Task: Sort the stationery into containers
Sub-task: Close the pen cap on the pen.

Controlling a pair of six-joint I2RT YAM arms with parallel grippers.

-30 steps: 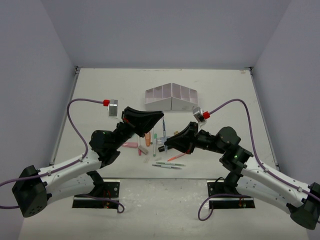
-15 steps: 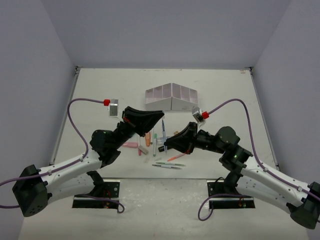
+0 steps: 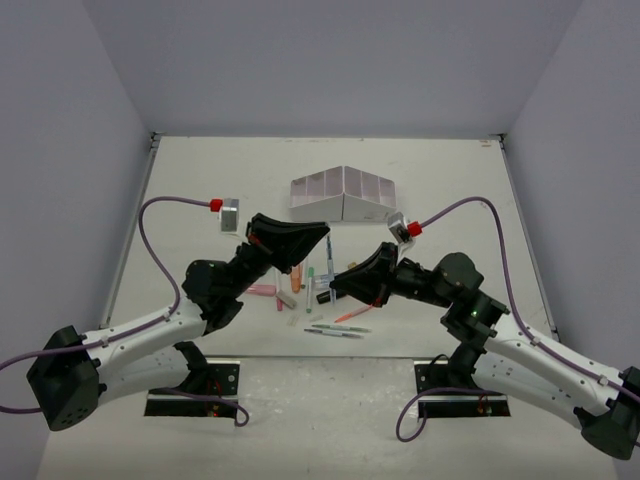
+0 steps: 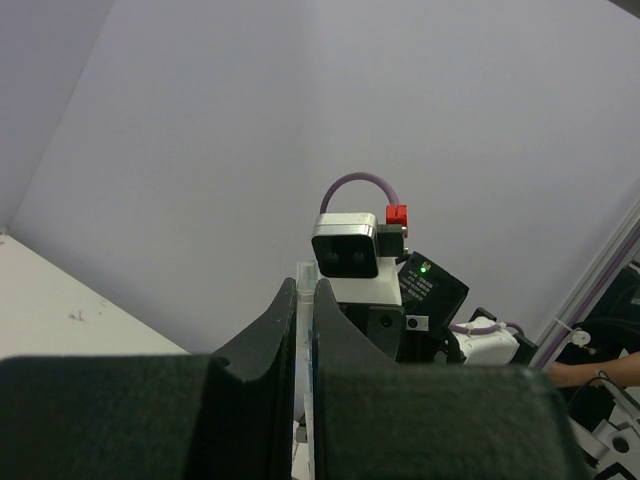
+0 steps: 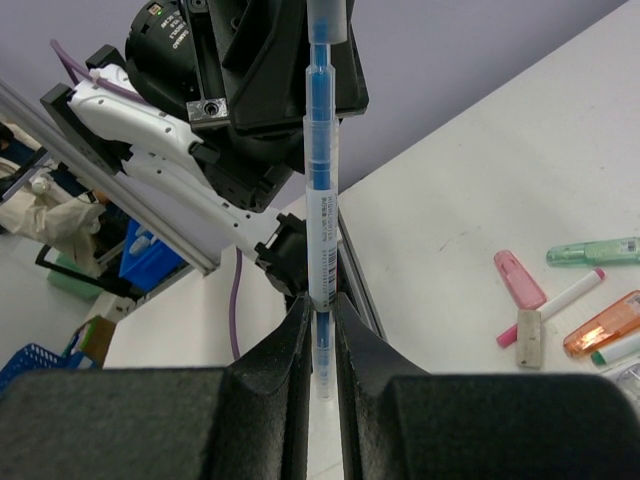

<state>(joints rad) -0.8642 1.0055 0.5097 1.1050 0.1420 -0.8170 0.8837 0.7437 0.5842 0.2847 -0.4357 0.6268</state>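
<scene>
Pale lilac walls close round a white table, where we see the white organiser box standing towards the far side, well apart from the loose stationery nearer the arms. The right gripper is clamped on the lower end of a blue pen, which it holds upright above the table. We find a column of fine print on the pen's pale barrel, too small to read. Its top is cut off by the edge of the right wrist view, in front of the dark bulk of the other arm. The left gripper has its jaws pressed almost together. A pale sliver shows in the slit, and we cannot tell whether it is nipped there or lies beyond. Past those fingers we see the other arm's wrist camera with a red plug. On the table lie a pink cap, a green highlighter and an orange highlighter. From above, both grippers cover part of that pile.
</scene>
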